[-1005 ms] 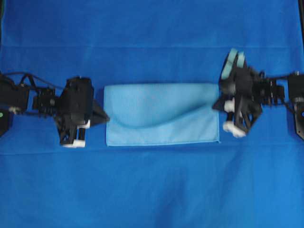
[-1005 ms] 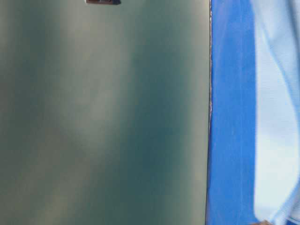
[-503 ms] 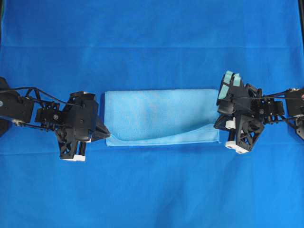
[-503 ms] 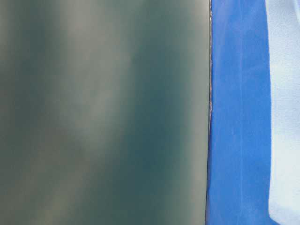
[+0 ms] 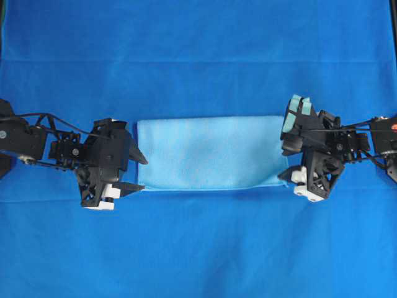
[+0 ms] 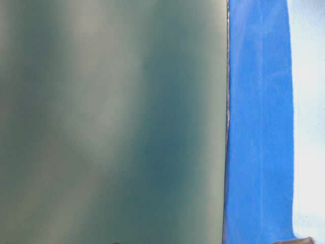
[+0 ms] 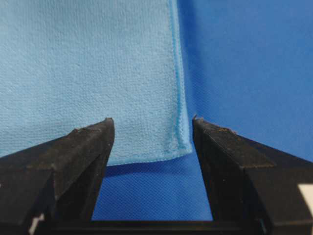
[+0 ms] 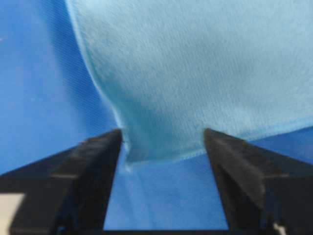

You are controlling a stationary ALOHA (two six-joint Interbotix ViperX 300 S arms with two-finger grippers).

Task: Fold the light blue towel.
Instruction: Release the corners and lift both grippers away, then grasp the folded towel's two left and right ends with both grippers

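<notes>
The light blue towel (image 5: 211, 152) lies flat in the middle of the overhead view as a long folded rectangle. My left gripper (image 5: 139, 172) is open at the towel's near left corner, with one finger on each side of it. In the left wrist view the towel (image 7: 88, 63) has its hemmed corner resting loose between the spread fingers (image 7: 88, 142) of that gripper (image 7: 151, 122). My right gripper (image 5: 283, 165) is open at the near right corner. The right wrist view shows the towel (image 8: 205, 63) with its corner free between the jaws of the right gripper (image 8: 163, 134).
A royal-blue cloth (image 5: 198, 248) covers the whole table under the towel. In the table-level view a blurred grey-green panel (image 6: 111, 122) fills the left two thirds. To its right are a strip of blue cloth (image 6: 259, 127) and the towel's pale edge (image 6: 310, 127).
Both grippers have gone from shut to open and let go of the towel's near corners. The raised top layer has dropped and now lies flat, edges aligned.
</notes>
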